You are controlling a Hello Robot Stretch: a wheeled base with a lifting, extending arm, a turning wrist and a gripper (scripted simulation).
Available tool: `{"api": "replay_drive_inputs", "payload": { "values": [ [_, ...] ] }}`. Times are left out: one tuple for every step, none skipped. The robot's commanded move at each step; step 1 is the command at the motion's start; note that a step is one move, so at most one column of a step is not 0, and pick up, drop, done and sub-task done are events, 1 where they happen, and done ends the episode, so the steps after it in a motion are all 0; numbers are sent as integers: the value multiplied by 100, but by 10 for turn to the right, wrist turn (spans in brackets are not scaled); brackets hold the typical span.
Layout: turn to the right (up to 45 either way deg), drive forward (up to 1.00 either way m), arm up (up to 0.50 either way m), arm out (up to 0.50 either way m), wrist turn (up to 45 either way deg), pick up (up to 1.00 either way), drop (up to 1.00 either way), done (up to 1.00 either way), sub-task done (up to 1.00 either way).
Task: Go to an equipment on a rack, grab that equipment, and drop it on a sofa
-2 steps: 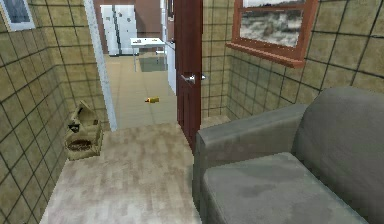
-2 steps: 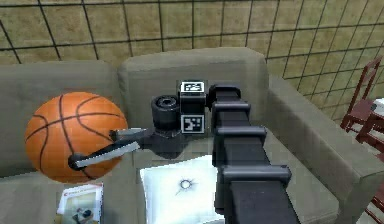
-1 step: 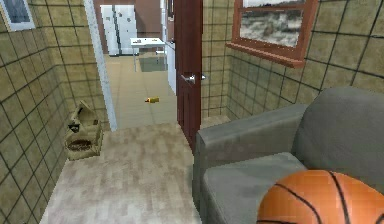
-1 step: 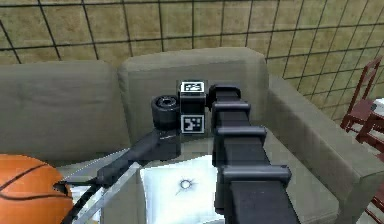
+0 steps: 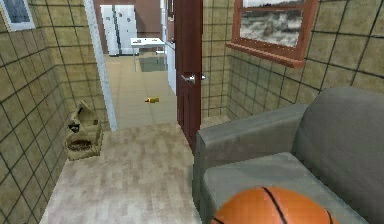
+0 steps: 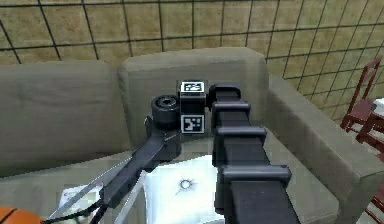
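Pincer point(image 6: 100, 190) at sofa point(image 6: 60, 110)
Basketball point(image 5: 272, 207) at bottom centre of forward view; pincer lower left of arm side view, whether it grasps anything cannot be told.

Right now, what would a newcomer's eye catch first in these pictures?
An orange basketball shows at the forward view's bottom edge, against a grey sofa. In the arm side view the dark arm reaches over the sofa seat, where a white thing lies. A brown door stands open at the forward view's middle.
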Motion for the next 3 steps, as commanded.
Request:
{"api": "replay_drive_inputs", "payload": {
  "values": [
    [0, 0, 0, -14, 0, 0, 0, 0, 0],
    [-450, 0, 0, 0, 0, 0, 0, 0, 0],
    [-450, 0, 0, 0, 0, 0, 0, 0, 0]
  ]
}}
